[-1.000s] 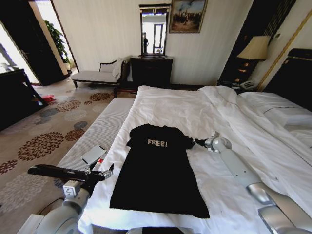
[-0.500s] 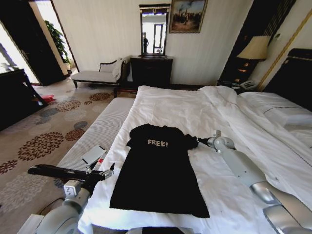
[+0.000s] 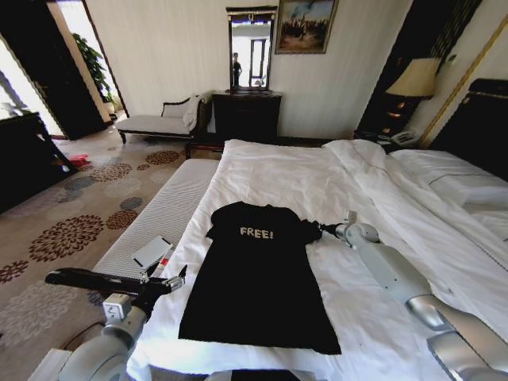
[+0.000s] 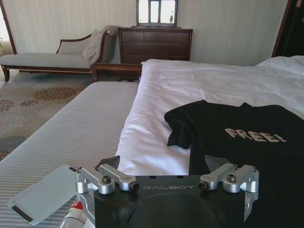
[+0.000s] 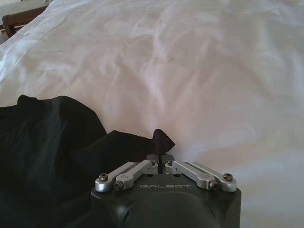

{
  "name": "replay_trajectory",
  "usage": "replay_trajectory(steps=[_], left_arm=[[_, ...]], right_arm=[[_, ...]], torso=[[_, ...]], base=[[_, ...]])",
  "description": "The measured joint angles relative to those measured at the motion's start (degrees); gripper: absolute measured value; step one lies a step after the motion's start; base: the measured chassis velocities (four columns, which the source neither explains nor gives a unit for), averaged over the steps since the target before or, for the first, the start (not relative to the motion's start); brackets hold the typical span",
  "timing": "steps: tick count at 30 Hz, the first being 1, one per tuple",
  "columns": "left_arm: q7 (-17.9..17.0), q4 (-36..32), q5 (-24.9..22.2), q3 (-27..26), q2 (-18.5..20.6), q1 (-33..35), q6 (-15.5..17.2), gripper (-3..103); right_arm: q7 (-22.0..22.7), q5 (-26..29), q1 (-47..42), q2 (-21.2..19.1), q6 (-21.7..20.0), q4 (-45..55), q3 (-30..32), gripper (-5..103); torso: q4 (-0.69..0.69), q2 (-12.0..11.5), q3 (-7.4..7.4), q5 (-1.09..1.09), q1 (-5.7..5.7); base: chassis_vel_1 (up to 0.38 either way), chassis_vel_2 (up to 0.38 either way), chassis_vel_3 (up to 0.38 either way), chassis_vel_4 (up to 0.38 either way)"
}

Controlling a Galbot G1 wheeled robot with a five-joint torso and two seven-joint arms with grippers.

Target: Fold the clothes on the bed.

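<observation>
On the large white-sheeted bed [image 3: 333, 182] the black cotton "FREE!" T-shirt [image 3: 258, 278] is spread flat and unfolded, one sleeve tip pinched by the right gripper [image 5: 161, 154], while the left gripper [image 4: 166, 166] is held open beside it.

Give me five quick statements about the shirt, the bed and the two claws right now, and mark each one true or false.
1. The black T-shirt lies spread on the white bed, its lettering facing up. True.
2. The right claw is shut on the T-shirt's sleeve. True.
3. The left claw grips the shirt's hem. False: it is open and holds nothing, near the bed's edge beside the shirt.
4. The shirt is already folded in half. False: it lies at full length.
5. A padded bench stands beside the bed on the robot's left. True.
</observation>
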Motion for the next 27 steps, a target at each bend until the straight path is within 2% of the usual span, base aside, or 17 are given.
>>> replay_trajectory(steps=[14, 16, 17, 18, 21, 22, 27], left_arm=[[0.0, 0.0, 0.0, 0.0, 0.0, 0.0, 0.0, 100], [0.1, 0.0, 0.0, 0.5, -0.2, 0.0, 0.0, 100], [0.1, 0.0, 0.0, 0.6, -0.3, -0.1, 0.0, 100], [0.2, 0.0, 0.1, 0.9, -0.5, -0.1, 0.0, 100], [0.2, 0.0, 0.2, 1.0, -0.5, 0.0, 0.0, 100], [0.2, 0.0, 0.3, 1.2, -0.6, 0.0, 0.0, 100], [0.2, -0.1, 0.3, 1.3, -0.5, -0.2, -0.1, 100]], right_arm=[[0.1, 0.1, 0.0, 0.0, 0.0, 0.0, 0.0, 3], [0.7, 0.6, -1.2, -0.6, 0.2, 2.1, 1.9, 3], [0.9, 0.8, -2.2, -1.1, 0.4, 3.9, 3.0, 3], [1.5, 1.1, -4.4, -2.1, 0.7, 8.2, 5.5, 1], [2.0, 1.7, -6.2, -2.8, 0.7, 11.4, 7.0, 0], [2.2, 1.9, -7.1, -3.3, 0.7, 13.1, 7.8, 0], [2.4, 1.8, -8.5, -3.8, 0.7, 15.5, 8.3, 0]], torso=[[0.0, 0.0, 0.0, 0.01, 0.0], [0.06, 0.0, 0.01, 0.08, 0.0], [0.04, 0.0, 0.01, 0.04, 0.01], [-0.06, 0.0, 0.0, -0.06, 0.0], [-0.04, 0.0, 0.0, 0.05, -0.01], [0.01, 0.0, -0.01, -0.01, -0.01], [-0.01, 0.0, 0.0, 0.02, 0.0]], base=[[0.0, 0.0, 0.0, 0.0], [0.0, 0.0, 0.0, 0.0], [0.0, 0.0, 0.0, 0.0], [0.0, 0.0, 0.0, 0.0], [0.0, 0.0, 0.0, 0.0], [0.0, 0.0, 0.0, 0.0], [0.0, 0.0, 0.0, 0.0]])
